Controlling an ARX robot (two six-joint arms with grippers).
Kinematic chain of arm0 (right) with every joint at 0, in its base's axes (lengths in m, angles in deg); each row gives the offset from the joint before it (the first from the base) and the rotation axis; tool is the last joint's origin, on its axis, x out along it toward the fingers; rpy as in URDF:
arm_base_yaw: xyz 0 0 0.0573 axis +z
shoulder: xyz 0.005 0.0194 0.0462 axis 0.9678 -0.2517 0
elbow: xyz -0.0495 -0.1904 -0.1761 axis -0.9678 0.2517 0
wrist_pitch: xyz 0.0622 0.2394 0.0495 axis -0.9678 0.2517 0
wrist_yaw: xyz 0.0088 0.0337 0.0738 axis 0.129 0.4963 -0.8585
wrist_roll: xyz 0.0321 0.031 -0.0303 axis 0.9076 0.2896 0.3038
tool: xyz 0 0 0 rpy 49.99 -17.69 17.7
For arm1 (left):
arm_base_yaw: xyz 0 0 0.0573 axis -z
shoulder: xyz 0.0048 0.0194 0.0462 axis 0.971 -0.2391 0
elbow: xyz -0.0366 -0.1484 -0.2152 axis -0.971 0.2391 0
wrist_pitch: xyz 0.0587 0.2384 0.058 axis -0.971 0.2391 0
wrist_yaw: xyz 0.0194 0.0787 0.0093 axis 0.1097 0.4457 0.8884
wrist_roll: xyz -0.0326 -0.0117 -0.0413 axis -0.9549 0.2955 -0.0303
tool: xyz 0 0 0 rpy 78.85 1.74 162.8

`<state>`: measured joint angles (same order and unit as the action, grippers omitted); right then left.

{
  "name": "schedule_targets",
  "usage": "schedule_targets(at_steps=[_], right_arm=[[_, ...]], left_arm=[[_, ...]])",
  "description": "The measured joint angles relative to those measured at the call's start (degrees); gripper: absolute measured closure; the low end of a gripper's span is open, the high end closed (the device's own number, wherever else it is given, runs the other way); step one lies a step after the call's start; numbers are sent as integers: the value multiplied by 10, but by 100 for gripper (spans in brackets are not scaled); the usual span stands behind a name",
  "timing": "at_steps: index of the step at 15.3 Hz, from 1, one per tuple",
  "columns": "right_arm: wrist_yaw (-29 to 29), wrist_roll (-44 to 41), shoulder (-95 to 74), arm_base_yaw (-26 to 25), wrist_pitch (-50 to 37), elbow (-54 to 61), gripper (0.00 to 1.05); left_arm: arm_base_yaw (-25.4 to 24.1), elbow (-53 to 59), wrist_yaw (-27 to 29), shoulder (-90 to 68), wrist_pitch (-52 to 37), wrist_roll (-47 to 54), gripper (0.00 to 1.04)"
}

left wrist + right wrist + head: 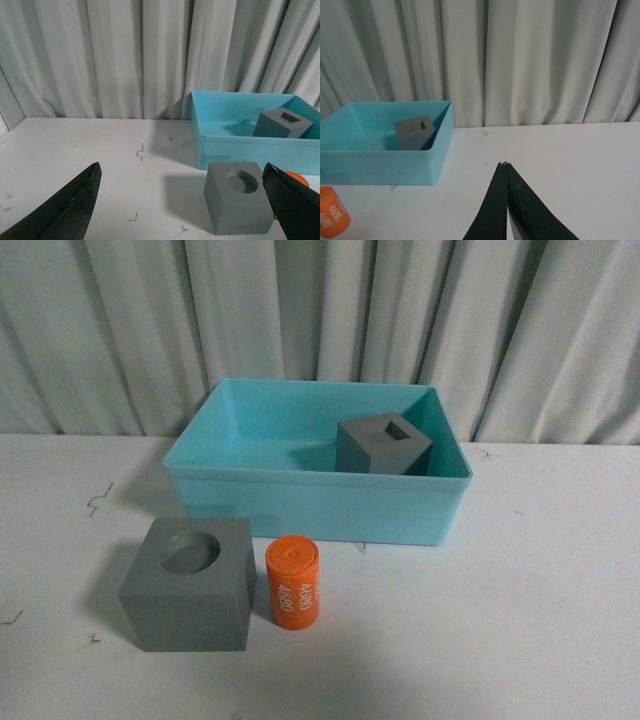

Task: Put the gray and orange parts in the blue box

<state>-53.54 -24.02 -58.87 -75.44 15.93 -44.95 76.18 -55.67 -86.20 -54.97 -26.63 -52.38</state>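
Observation:
The blue box (310, 480) stands at the middle of the white table, and a gray cube with a rectangular recess (383, 445) sits inside it at the right. In front of the box stand a gray cube with a round recess (190, 585) and, just right of it, the orange cylinder (292, 583) upright. Neither arm shows in the front view. My left gripper (182, 166) is open and holds nothing; the round-recess cube (237, 205) lies ahead, nearer one finger. My right gripper (504, 165) is shut on nothing, above bare table beside the box (380, 162).
Pale pleated curtains (320, 310) hang close behind the table. Small dark marks (98, 500) dot the white tabletop at the left. The orange cylinder (332, 217) also shows at the edge of the right wrist view.

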Motion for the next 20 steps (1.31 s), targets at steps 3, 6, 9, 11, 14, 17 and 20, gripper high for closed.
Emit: schedule_targets(at_steps=[3, 6, 9, 11, 14, 17, 20], right_arm=[[0, 0, 37, 0, 39, 0, 103], [0, 0, 53, 0, 55, 0, 103], [0, 0, 70, 0, 71, 0, 103], [0, 0, 153, 0, 179, 0, 103], [0, -1, 169, 0, 175, 0, 103], [0, -1, 168, 0, 176, 0, 78], [0, -1, 168, 0, 176, 0, 21]], left_arm=[[0, 0, 0, 0, 0, 0, 7], [0, 0, 0, 0, 0, 0, 7], [0, 0, 0, 0, 0, 0, 7], [0, 0, 1, 0, 0, 0, 7], [0, 0, 0, 0, 0, 0, 7], [0, 0, 0, 0, 0, 0, 7], [-8, -24, -20, -20, 80, -10, 7]])
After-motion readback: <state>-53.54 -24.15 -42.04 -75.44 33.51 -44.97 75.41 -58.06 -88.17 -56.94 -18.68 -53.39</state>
